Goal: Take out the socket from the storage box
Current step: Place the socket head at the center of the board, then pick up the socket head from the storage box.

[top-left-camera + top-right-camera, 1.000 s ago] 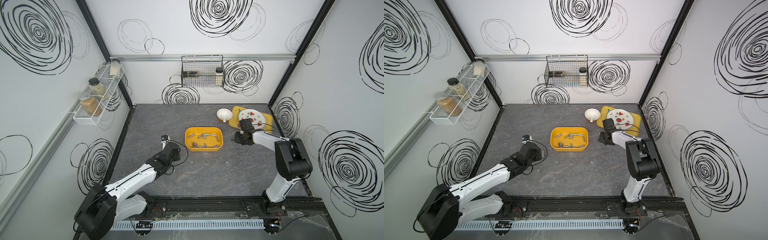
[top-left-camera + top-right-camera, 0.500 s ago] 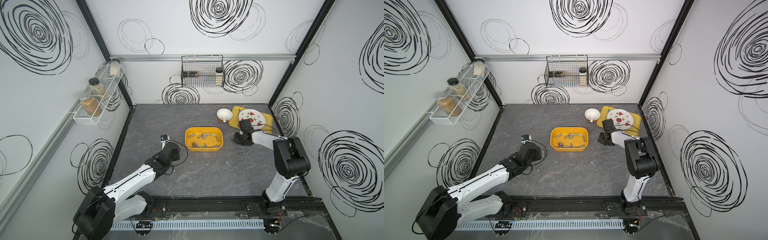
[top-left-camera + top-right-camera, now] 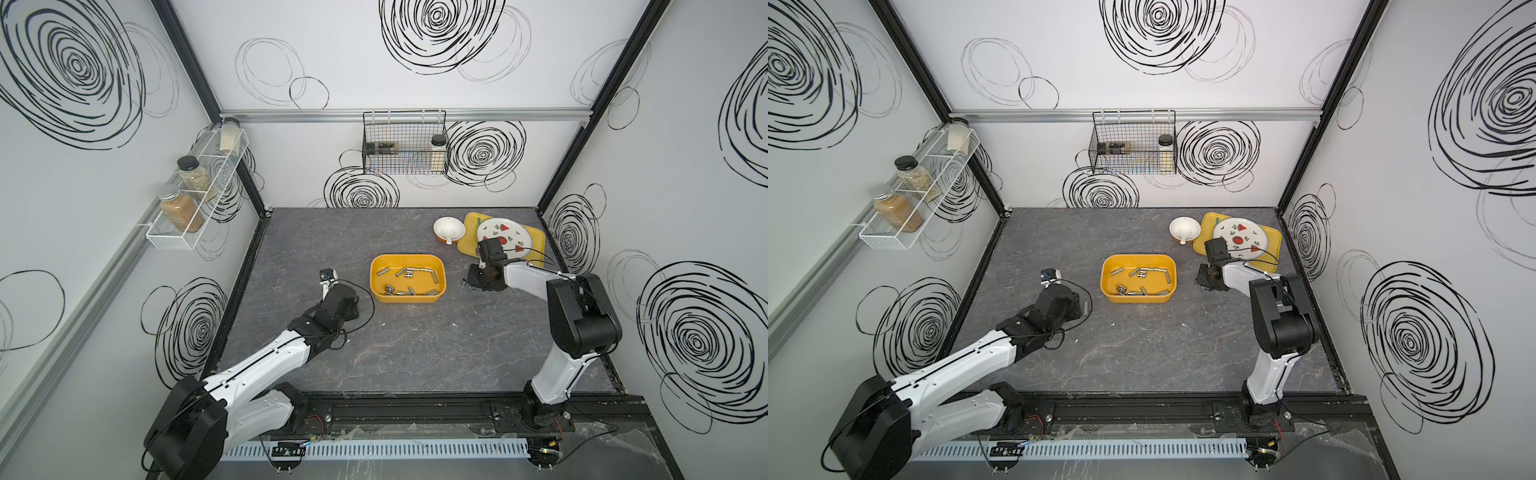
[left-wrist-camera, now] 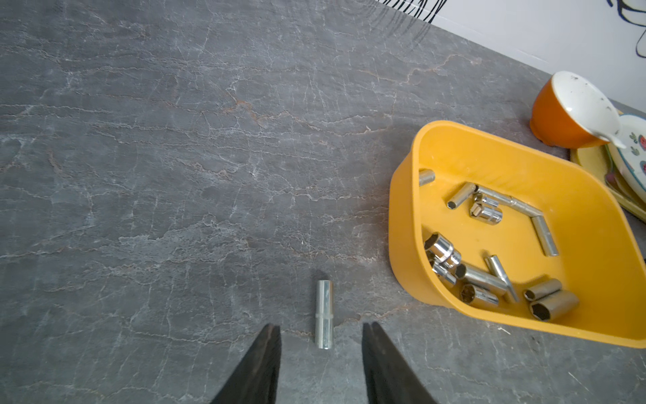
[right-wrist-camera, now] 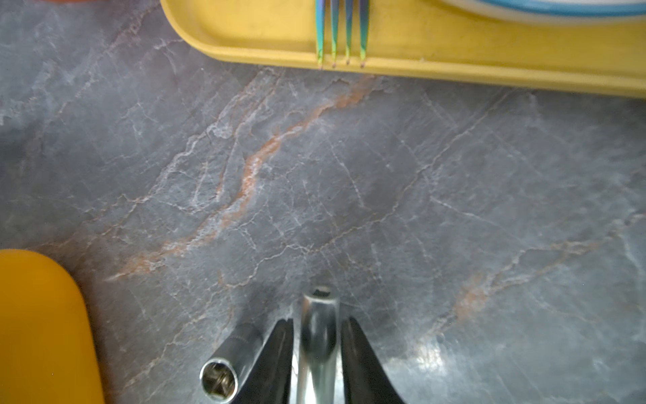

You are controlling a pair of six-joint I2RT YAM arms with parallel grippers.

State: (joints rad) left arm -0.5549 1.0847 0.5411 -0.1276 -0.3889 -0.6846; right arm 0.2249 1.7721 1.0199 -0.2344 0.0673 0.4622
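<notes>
well, your left pincer (image 4: 321,325) hangs spread over the table (image 4: 174,175); a slim socket (image 4: 324,313) lies flat just ahead of and between its tips, untouched, near the storage box (image 4: 402,224); your right pincer (image 5: 317,320) is narrowly parted around a second socket (image 5: 320,346), thin gaps either side; a third socket (image 5: 229,360) lies just beside it, outside the box; loose sockets (image 4: 444,250) lie inside.

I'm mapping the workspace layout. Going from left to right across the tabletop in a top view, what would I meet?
left gripper → storage box → right gripper → watermelon-print plate
</notes>
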